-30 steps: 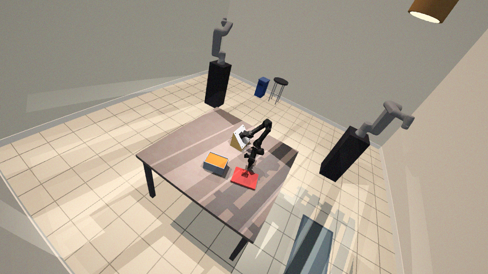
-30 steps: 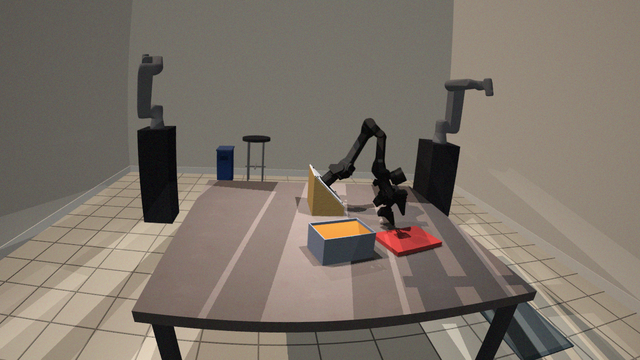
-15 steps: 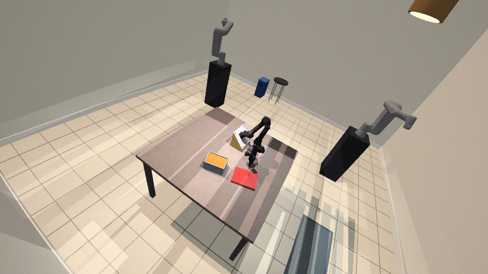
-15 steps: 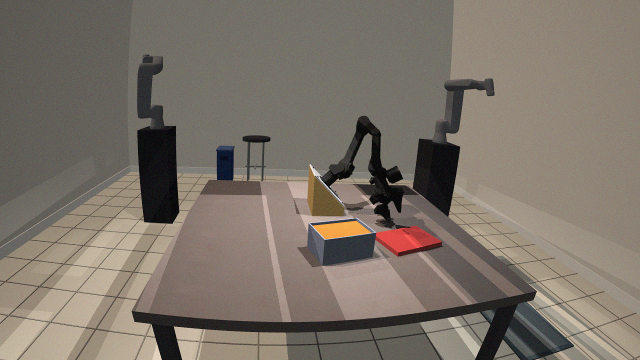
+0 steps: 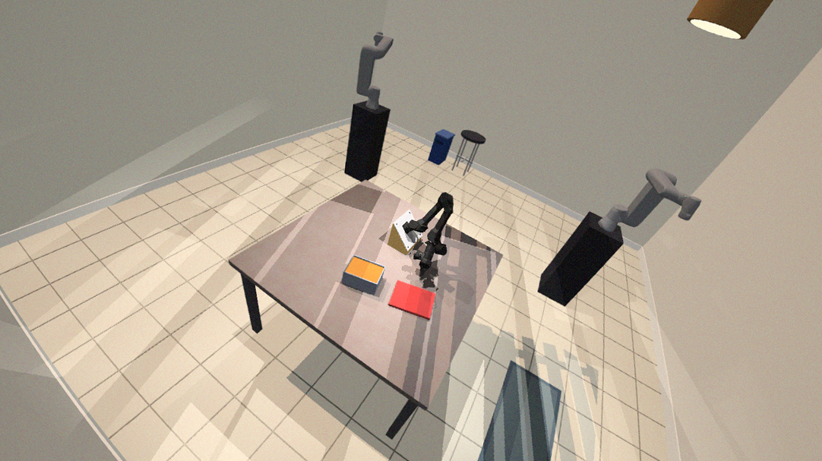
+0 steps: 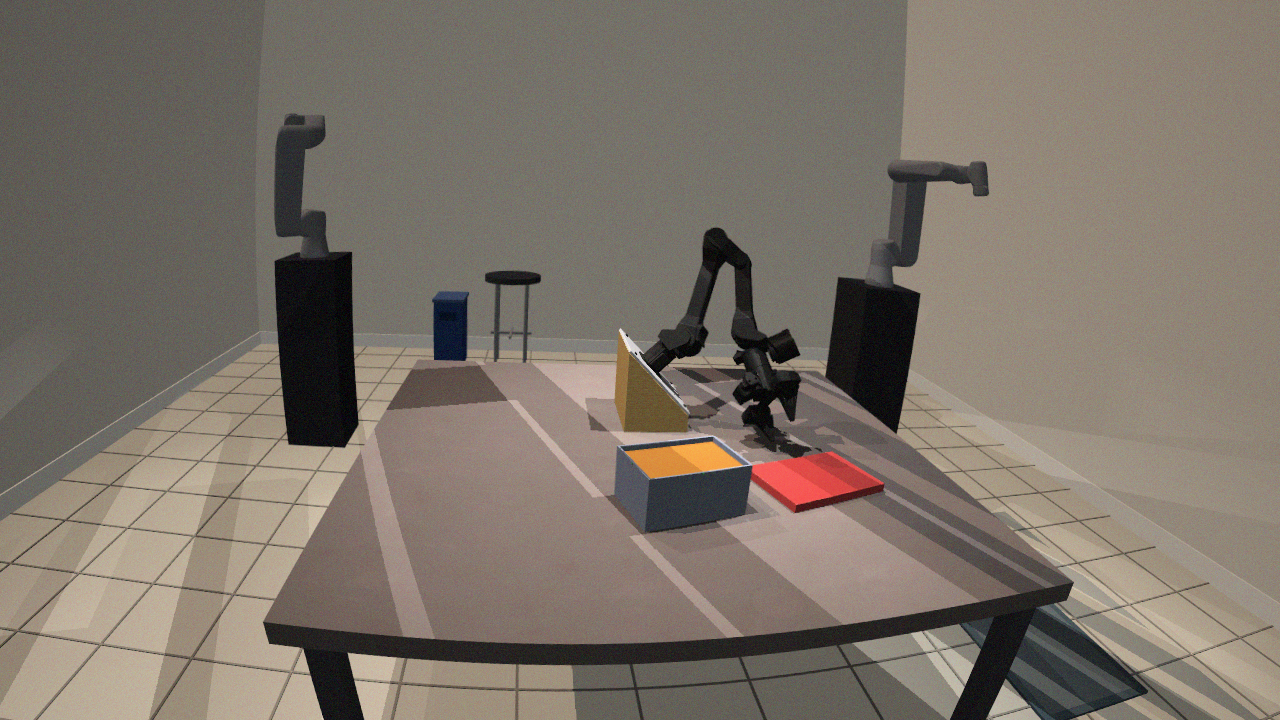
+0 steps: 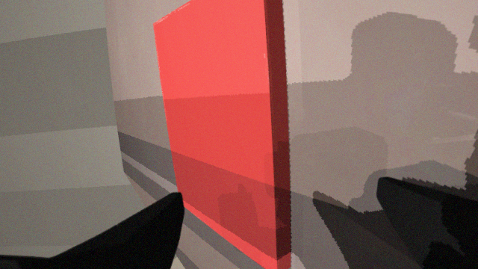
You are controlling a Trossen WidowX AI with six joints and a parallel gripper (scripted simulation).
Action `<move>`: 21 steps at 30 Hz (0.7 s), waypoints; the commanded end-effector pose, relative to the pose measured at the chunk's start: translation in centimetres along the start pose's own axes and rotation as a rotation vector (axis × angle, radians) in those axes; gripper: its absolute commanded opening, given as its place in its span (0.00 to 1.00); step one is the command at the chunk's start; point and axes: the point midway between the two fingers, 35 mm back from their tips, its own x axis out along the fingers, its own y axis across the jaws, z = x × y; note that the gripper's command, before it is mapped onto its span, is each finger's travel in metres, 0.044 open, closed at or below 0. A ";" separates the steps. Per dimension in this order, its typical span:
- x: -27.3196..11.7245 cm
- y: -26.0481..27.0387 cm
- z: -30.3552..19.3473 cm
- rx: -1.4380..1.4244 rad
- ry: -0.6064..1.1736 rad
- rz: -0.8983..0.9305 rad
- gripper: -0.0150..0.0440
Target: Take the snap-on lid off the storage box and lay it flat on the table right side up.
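The red lid [image 5: 412, 299] [image 6: 816, 480] [image 7: 220, 131] lies flat on the table, its smooth broad face up, to the right of the box with a gap between them. The blue-grey storage box [image 5: 360, 282] [image 6: 698, 497] stands upright and open at the top, with an orange surface [image 5: 365, 270] [image 6: 684, 458] showing inside its rim. My gripper [image 5: 419, 266] [image 6: 780, 428] [image 7: 281, 195] is open, with nothing between its fingers. It is above the table behind the lid, clear of it. The lid's underside is hidden.
My arm's base is fixed to the white sloped face of a yellow wedge [image 5: 398, 240] [image 6: 648, 402] behind the box. Two grey arms on black pedestals [image 5: 366, 142] [image 6: 315, 349] [image 5: 580, 260] [image 6: 872, 349] stand beyond the table, as do a stool [image 6: 512, 278] and a blue bin [image 6: 450, 326].
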 end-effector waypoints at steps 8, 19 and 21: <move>-1.7 1.3 -0.2 0.003 0.006 0.005 1.00; -3.7 2.4 -0.2 0.002 0.006 0.005 1.00; -4.0 2.6 -0.2 0.002 0.006 0.005 1.00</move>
